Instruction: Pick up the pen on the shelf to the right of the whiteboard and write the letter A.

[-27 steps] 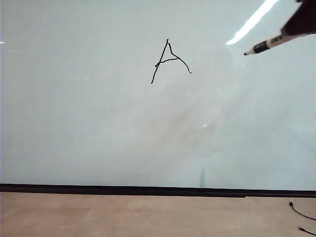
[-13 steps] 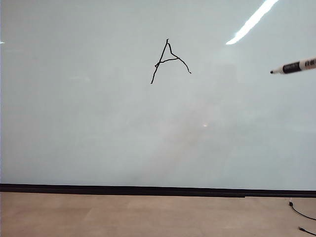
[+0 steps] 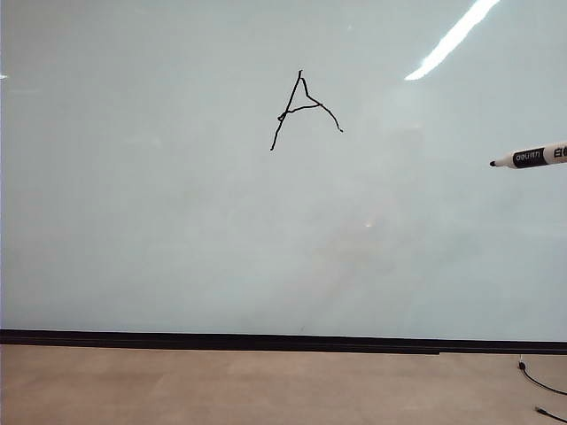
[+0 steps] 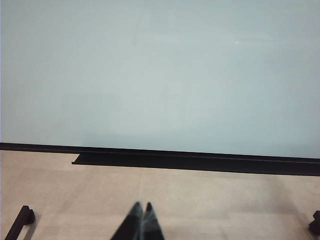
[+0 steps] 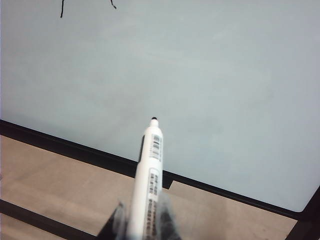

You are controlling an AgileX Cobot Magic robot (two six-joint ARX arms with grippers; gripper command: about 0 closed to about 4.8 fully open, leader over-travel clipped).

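My right gripper was clamped on the pen, fingers pinching the lower barrel, tip pointing away from the wrist toward the whiteboard. In the exterior view only the pen showed, poking in level at the board's right edge, tip off the surface; the gripper itself sat out of that frame. The letter A stood in the upper middle of the whiteboard, well apart from the pen tip. My left gripper hung low over the floor, fingers pressed together, holding nothing. Black strip ran along the board's lower edge. A strip-light reflection lay near the board's upper right corner.
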